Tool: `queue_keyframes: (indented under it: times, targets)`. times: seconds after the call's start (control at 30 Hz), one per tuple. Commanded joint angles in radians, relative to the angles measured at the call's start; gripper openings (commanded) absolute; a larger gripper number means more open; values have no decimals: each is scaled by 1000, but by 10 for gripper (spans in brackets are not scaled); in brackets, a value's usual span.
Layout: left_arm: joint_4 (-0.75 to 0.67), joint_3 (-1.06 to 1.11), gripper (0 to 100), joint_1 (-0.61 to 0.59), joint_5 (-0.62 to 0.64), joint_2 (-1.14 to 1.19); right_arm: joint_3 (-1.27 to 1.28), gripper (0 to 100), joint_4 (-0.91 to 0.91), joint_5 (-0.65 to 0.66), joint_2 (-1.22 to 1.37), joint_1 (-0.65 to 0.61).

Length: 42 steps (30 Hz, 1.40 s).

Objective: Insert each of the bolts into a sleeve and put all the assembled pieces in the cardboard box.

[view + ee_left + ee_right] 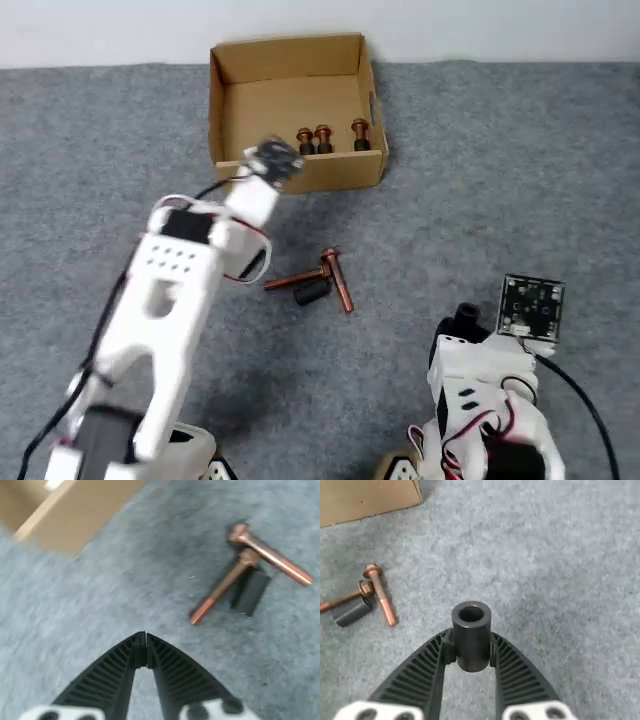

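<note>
Fingers (427, 672) of right gripper (470, 647) pinching dark sleeve (471, 632), sleeve upright, open bore facing wrist camera, above grey bench (560, 555). Fingers (112, 672) of left gripper (145, 639) pressed together, nothing between, over bare bench near corner of cardboard box (300, 172). Left arm's wrist over box's front wall in high view. Two copper bolts loose on bench in front of box: one bolt (295, 279) lying crosswise, other bolt (340, 283) angled toward the arms, heads touching, shafts in a V. Second sleeve (312, 291) on its side between the shafts, just beside the crosswise one. Three assembled pieces (323, 138) standing inside box along front wall, two side by side, third apart toward a corner.
</note>
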Motion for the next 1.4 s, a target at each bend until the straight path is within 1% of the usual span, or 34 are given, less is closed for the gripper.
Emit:
queue_keyframes:
  times: [0.0, 0.17, 0.27, 0.33, 0.47, 0.7, 0.97, 1.17, 1.27, 1.37]
  targets:
    - [11, -104, 5, 52, -48, 101, -2, 8, -30, 12, -39, 5]
    - [29, -203, 6, 91, -55, 273, 0, 8, -31, 12, -41, 7]
    - [75, -282, 7, 114, -121, 367, 0, 8, -31, 12, -41, 4]
    - [110, -343, 29, 123, -141, 427, 2, 8, -31, 12, -41, 2]
    - [124, -449, 85, 117, -141, 519, 2, 8, -31, 12, -41, 1]
    - [129, -552, 91, 129, -143, 649, 3, 8, -31, 12, -41, 1]
    - [144, -561, 91, 169, -143, 683, 3, 8, -31, 12, -41, 1]
    - [149, -561, 91, 172, -143, 683, 3, 8, -31, 12, -41, 1]
    - [176, -567, 91, 184, -143, 681, 3, 8, -31, 12, -41, 1]
    - [235, -613, 91, 189, -143, 681, 3, 8, -31, 12, -41, 1]
